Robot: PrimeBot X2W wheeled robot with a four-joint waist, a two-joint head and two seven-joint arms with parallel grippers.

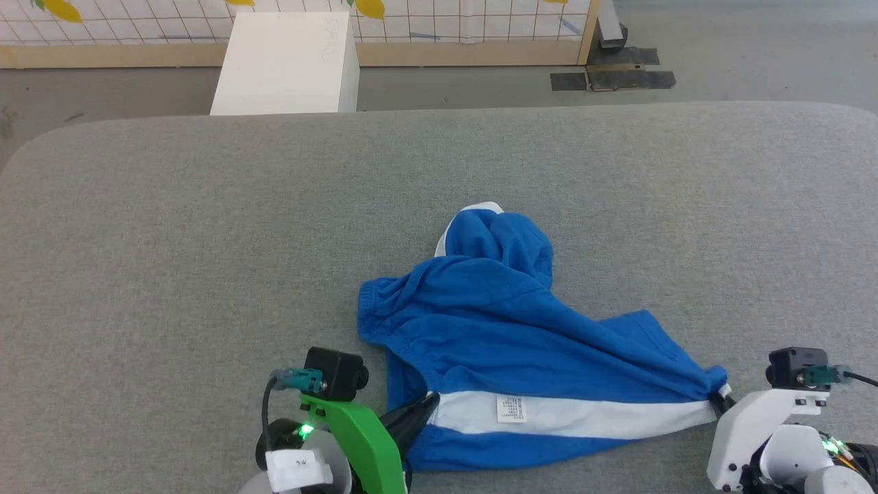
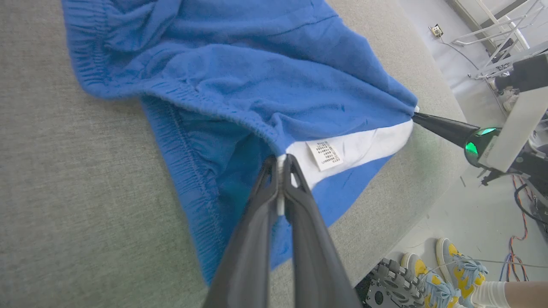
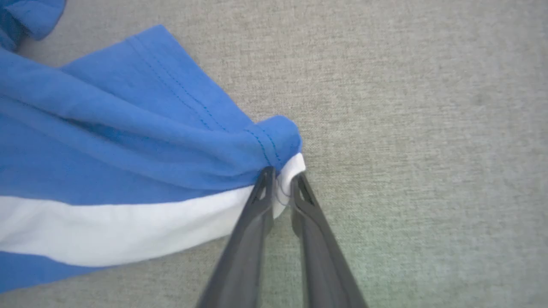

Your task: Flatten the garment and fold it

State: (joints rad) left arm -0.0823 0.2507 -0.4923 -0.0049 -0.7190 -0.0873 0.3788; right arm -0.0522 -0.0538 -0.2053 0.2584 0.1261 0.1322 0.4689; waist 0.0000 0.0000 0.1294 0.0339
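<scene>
**Head view.** Found the garment [image 1: 494,322] on the near middle of the grey table [image 1: 171,240]: blue, bunched into a hump at its far end, drawn taut along its near side. Noted a white stripe [image 1: 603,415] running left to right there, bearing a small white label [image 1: 510,409]; print too small to read. Placed the left gripper [image 1: 431,401] at the stripe's left end and the right gripper [image 1: 720,401] at its right end, both touching cloth; could not judge either opening from here. Recorded a white box [image 1: 288,62] on the floor [image 1: 754,48] beyond the table's far edge, with a gridded wall panel [image 1: 446,20] carrying yellow shapes behind it.

**Left wrist view.** Confirmed the left gripper closed almost completely, pinching cloth where the stripe meets the gathered elastic waistband [image 2: 188,171]. Made out several lines of print on the label, none legible. Gained over the head view: the waistband gathers, and a person's yellow-and-blue shoes [image 2: 454,269] on the floor past the table's near edge.

**Right wrist view.** Confirmed the right gripper nearly closed, clamping the folded white stripe end between its tips at the hem corner. Gained here: rows of blue stitching [image 3: 188,102] along the hem.
</scene>
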